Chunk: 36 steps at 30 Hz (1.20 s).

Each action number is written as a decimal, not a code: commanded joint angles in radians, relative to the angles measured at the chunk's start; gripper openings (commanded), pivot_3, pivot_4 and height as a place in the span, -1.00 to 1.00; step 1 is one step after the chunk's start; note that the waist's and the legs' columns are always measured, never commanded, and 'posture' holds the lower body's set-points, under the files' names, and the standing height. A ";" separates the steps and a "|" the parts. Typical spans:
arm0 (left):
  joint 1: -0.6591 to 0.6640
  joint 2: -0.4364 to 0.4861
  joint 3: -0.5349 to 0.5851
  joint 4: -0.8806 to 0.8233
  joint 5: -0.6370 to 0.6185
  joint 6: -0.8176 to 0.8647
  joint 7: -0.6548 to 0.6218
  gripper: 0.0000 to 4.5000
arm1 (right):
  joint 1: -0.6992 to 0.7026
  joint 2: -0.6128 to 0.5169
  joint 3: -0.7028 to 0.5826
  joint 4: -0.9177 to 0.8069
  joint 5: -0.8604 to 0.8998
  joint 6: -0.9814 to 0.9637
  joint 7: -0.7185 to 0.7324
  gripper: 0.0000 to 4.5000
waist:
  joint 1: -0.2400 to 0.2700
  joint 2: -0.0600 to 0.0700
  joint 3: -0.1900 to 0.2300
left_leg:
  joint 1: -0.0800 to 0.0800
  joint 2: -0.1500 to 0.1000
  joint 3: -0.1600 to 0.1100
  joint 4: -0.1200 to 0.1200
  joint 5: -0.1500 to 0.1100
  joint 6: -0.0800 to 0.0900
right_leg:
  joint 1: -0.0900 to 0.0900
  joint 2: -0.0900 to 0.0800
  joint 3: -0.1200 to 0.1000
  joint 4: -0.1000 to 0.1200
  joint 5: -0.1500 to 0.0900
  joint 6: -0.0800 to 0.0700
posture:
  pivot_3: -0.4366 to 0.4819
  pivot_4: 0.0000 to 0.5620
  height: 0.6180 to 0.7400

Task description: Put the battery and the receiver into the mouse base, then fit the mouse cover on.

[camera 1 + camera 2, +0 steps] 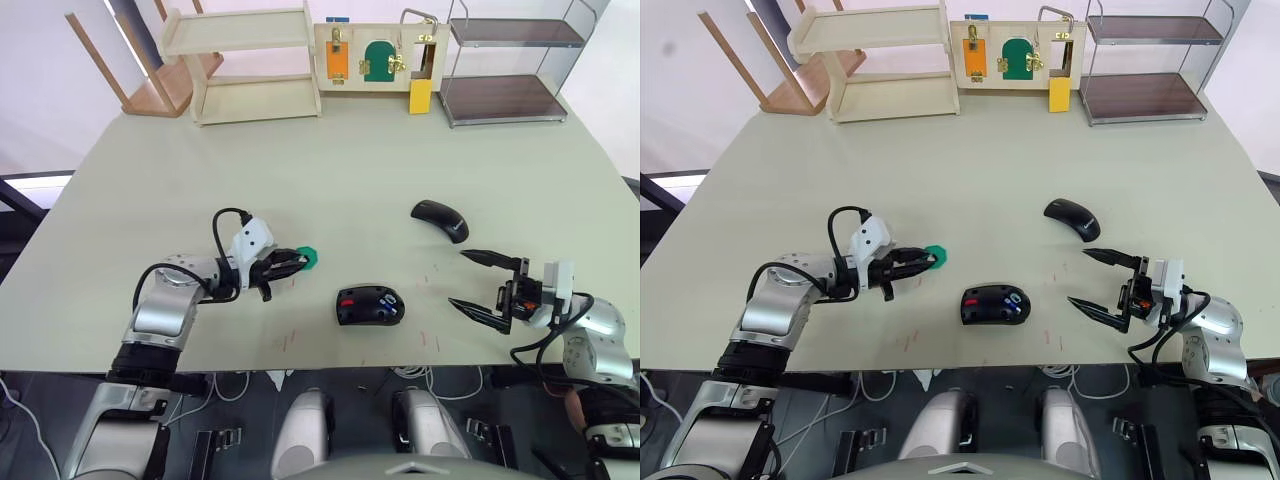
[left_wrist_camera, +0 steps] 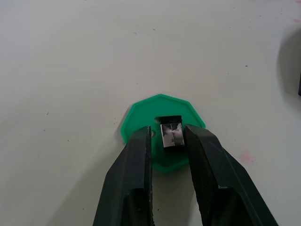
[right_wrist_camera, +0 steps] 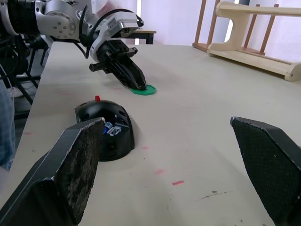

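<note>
We record a pale table (image 1: 330, 170) carrying the items listed here. Left tool (image 1: 292, 263): lying low at the table's left-front area, its two black fingers (image 2: 141, 160) nearly closed around a small silvery receiver (image 2: 171, 134) that sits on a green many-sided disc (image 2: 141, 117); the fingers flank the receiver on either side, and we cannot tell whether they are actually pressing on it. Right tool (image 1: 478, 283): at the table's right-front edge, fingers spread wide apart, holding nothing, pointed toward the table's middle. Mouse base (image 1: 370, 304): black oval shell resting on the table near the front edge, between the two tools, well apart from the right one and near the green disc; red parts show inside it at its left end. Battery (image 3: 108, 127): a small blue cylinder seen lying in the hollow of the mouse base, from the right wrist view. Mouse cover (image 1: 440, 219): glossy black curved shell lying on the table beyond the right tool, apart from the mouse base. At the far edge of the table we list a pale wooden shelf unit (image 1: 245, 65), a board with orange, green and yellow latch panels (image 1: 378, 57), and a wire rack with two dark shelves (image 1: 505, 65). A wooden frame (image 1: 150, 70) leans at the far left corner.
</note>
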 commanded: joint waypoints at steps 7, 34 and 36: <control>0.006 0.019 -0.006 0.004 0.012 0.012 0.007 -0.98 | -0.005 0.004 -0.002 -0.038 0.012 -0.001 0.006 1.00 | 0.000 0.000 0.000 | 0.000 0.000 0.000 0.000 0.000 0.000 | 0.000 0.000 0.000 0.000 0.000 0.000 | -0.05 -0.47 1.00; -0.150 0.093 -0.002 -0.133 -0.079 0.065 -0.170 -0.98 | -0.007 0.002 -0.009 -0.112 0.067 0.105 0.025 1.00 | 0.000 -0.001 0.001 | 0.000 0.000 0.000 0.000 0.000 0.000 | 0.000 0.000 0.000 0.000 0.000 0.000 | -0.05 -0.47 1.00; -0.166 0.085 -0.013 -0.154 -0.085 0.052 -0.189 -0.98 | -0.003 -0.003 -0.008 -0.124 0.050 0.123 0.001 1.00 | 0.001 -0.001 0.001 | 0.000 0.000 0.000 0.000 0.000 0.000 | 0.000 0.000 0.000 0.000 0.000 0.000 | -0.05 -0.47 1.00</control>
